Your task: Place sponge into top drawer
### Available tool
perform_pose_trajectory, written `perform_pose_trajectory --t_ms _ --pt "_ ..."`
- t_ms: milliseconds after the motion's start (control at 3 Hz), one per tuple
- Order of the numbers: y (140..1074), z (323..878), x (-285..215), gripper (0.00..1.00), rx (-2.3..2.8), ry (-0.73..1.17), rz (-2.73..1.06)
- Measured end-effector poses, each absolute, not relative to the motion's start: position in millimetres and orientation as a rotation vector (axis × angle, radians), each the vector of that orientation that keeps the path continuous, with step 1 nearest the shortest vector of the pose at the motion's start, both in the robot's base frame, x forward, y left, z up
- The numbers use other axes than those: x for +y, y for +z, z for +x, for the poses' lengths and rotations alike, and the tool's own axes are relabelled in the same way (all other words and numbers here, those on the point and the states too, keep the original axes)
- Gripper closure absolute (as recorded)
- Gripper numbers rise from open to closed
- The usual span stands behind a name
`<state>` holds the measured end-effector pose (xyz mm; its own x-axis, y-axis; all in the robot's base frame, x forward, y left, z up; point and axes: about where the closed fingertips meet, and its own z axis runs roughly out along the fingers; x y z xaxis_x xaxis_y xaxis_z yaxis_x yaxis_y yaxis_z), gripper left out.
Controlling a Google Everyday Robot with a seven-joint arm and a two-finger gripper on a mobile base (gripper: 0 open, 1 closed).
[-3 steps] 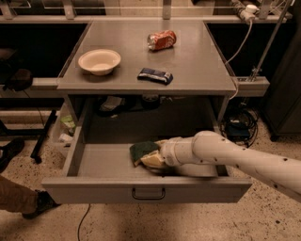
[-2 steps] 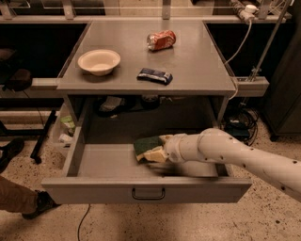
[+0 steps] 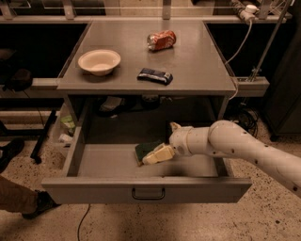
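The top drawer [image 3: 94, 190] is pulled out wide, with its grey front panel and dark pull handle [image 3: 147, 193] toward me. The sponge [image 3: 142, 150], dark green on top with a yellow edge, is low inside the drawer near the middle of its floor. My gripper [image 3: 158, 155] reaches in from the right on a white arm [image 3: 235, 141] and touches the sponge's right side, partly covering it. The sponge rests on the drawer floor and is not held.
On the table top above stand a cream bowl [image 3: 99, 61], a dark blue wrapped bar [image 3: 154, 76] and a crushed red can [image 3: 161, 40]. Cables and a power strip [image 3: 248, 8] hang at the back right. A shoe and a leg [image 3: 19, 197] are at the lower left.
The gripper opened wider and rose, and the sponge stayed about where it was inside the drawer. The wrist now sits a little higher and farther back than before.
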<state>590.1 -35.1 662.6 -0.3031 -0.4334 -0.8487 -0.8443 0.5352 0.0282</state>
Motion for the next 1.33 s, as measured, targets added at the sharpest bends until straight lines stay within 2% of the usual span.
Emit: perform_pose_trajectory --t_ms 1333 --pt "791.5 576.7 -130.9 0.00 1.794 0.680 -1.149"
